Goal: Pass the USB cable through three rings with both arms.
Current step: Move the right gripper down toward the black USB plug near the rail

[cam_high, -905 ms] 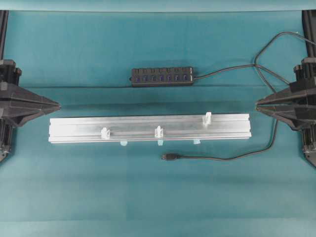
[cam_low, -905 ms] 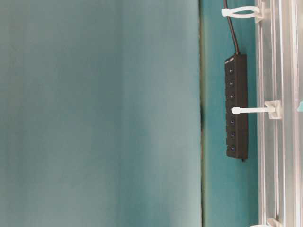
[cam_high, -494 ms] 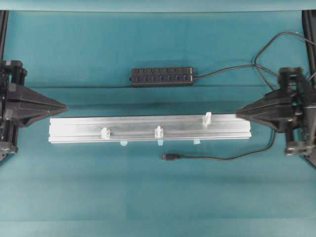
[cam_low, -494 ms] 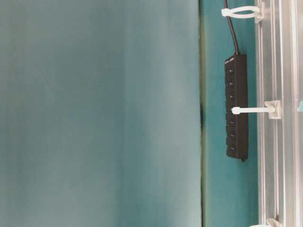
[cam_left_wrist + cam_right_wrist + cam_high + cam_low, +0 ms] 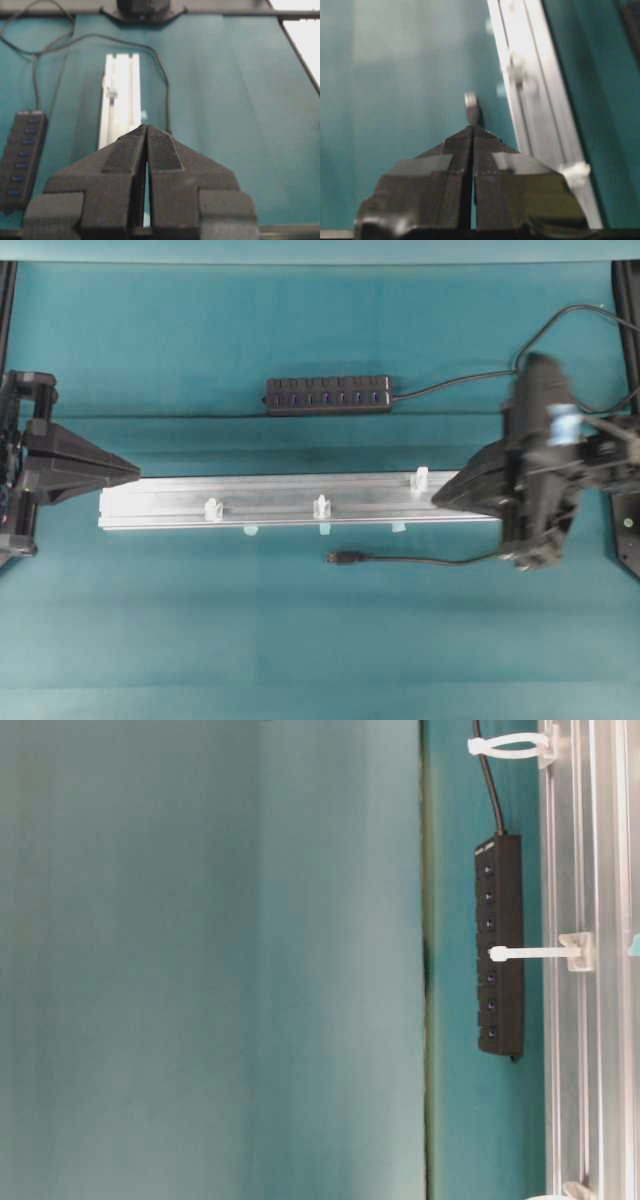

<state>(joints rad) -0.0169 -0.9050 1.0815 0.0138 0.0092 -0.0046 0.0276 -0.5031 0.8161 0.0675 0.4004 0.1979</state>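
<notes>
The USB cable's plug (image 5: pixel 345 557) lies on the teal cloth just in front of the silver rail (image 5: pixel 270 495), and its black cable (image 5: pixel 440 561) trails off to the right. Three white rings (image 5: pixel 212 509) (image 5: pixel 321 507) (image 5: pixel 421 480) stand upright along the rail. My left gripper (image 5: pixel 136 472) is shut and empty, with its tip at the rail's left end. My right gripper (image 5: pixel 436 500), blurred, is shut and empty over the rail's right end. In the right wrist view the plug (image 5: pixel 471 107) lies just beyond the shut right gripper (image 5: pixel 472 127). Shut tips of the left gripper (image 5: pixel 146 127) point along the rail (image 5: pixel 120 100).
A black multi-port hub (image 5: pixel 328 396) with blue sockets lies behind the rail, and its cord runs right toward the right arm's base. Pale blue tabs (image 5: pixel 250 531) stick out under the rail's front edge. Teal cloth covers the table.
The right arm has swung in leftward, from beside the rail's right end to over it. The left gripper has edged right toward the rail's left end. Cable and plug have not moved.
</notes>
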